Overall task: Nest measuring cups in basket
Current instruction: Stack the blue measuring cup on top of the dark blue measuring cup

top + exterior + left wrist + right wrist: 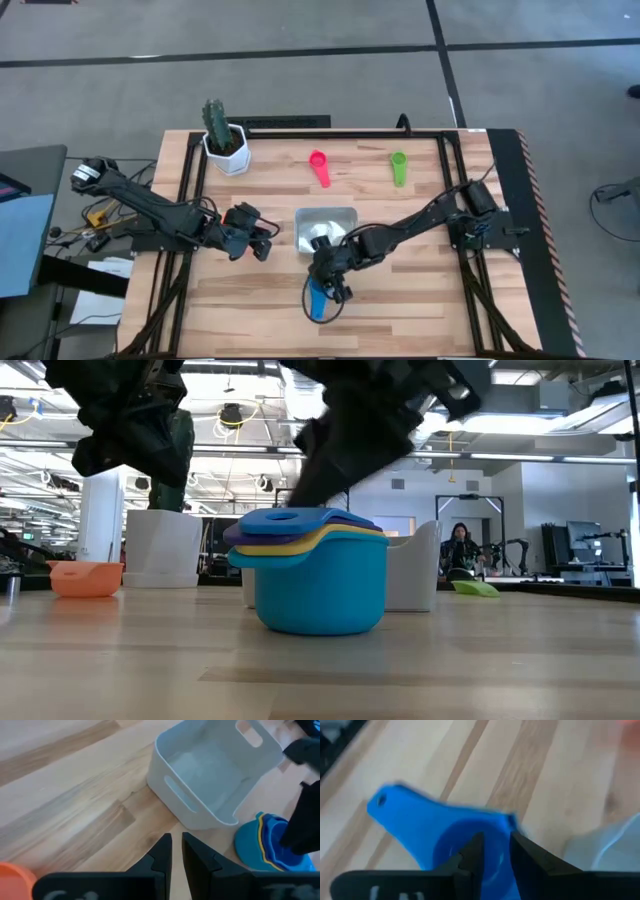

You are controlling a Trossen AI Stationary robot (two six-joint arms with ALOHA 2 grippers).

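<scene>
Right gripper point(492, 851) over blue cup point(445, 832) — seemingly nearly closed

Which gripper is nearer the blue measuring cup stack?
Right. The right gripper is directly over the blue measuring cup stack; the left gripper waits apart, on the basket's left side.

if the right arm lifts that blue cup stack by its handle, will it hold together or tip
The blue cup stack looks like rigid, light plastic, so it probably won't flex. The purple and yellow cups only sit loosely nested in the big blue one, so tilting may let them slide out. Its bowl is wide and squat on the table, so a push likely slides it rather than tips it.
</scene>
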